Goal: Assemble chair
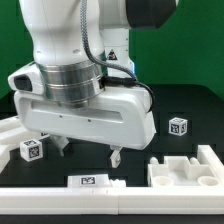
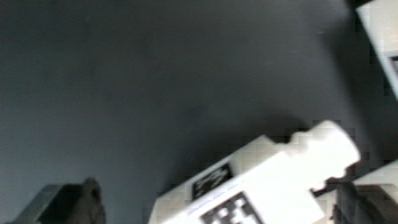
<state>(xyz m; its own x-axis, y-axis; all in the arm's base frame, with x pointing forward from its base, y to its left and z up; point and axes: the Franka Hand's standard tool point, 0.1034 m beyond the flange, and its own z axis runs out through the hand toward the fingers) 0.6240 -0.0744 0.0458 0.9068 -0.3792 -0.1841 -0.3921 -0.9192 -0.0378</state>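
Observation:
My gripper [image 1: 90,152] hangs open and empty just above the black table, its fingers [image 1: 115,156] wide apart. In the wrist view a white chair bar with square tags [image 2: 267,180] lies below and between the fingers [image 2: 71,205], touching neither. A low white tagged piece [image 1: 90,181], apparently the same bar, lies in front of the gripper in the exterior view. Two small tagged white blocks sit at the exterior view's left [image 1: 32,150] and right [image 1: 178,126]. A notched white chair panel [image 1: 185,170] lies at the lower right.
A white raised border [image 1: 50,203] runs along the front of the table, and a white frame part [image 1: 10,128] lies at the exterior view's left. Another white piece edge [image 2: 377,45] shows in the wrist view. The robot's white body hides the table's middle.

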